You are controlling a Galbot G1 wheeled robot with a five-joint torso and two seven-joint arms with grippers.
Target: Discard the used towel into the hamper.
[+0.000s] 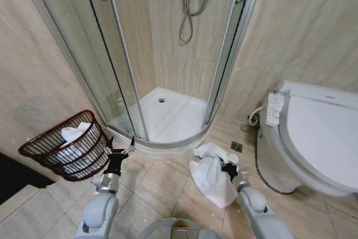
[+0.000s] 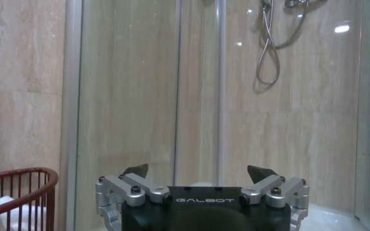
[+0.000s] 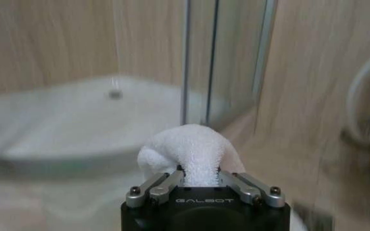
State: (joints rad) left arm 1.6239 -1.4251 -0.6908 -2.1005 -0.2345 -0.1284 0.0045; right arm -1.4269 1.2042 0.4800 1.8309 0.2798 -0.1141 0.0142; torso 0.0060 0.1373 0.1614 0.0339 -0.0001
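A white used towel [image 1: 210,176] hangs crumpled just above the tiled floor in front of the shower, between the shower base and the toilet. My right gripper [image 1: 229,168] is shut on it; in the right wrist view a fold of the towel [image 3: 190,149] bulges out between the closed fingers. The hamper [image 1: 67,146], a dark reddish-brown ribbed basket, stands tilted at the left by the wall with white cloth inside it. My left gripper [image 1: 119,150] hovers open just right of the hamper, holding nothing. In the left wrist view its fingertips [image 2: 136,170] stand wide apart, with the hamper's rim [image 2: 24,179] beside them.
A glass shower enclosure [image 1: 168,54] with a white raised base [image 1: 168,118] fills the middle ahead. A white toilet [image 1: 313,138] stands at the right. A floor drain [image 1: 236,146] lies between them. Tiled walls close in left and right.
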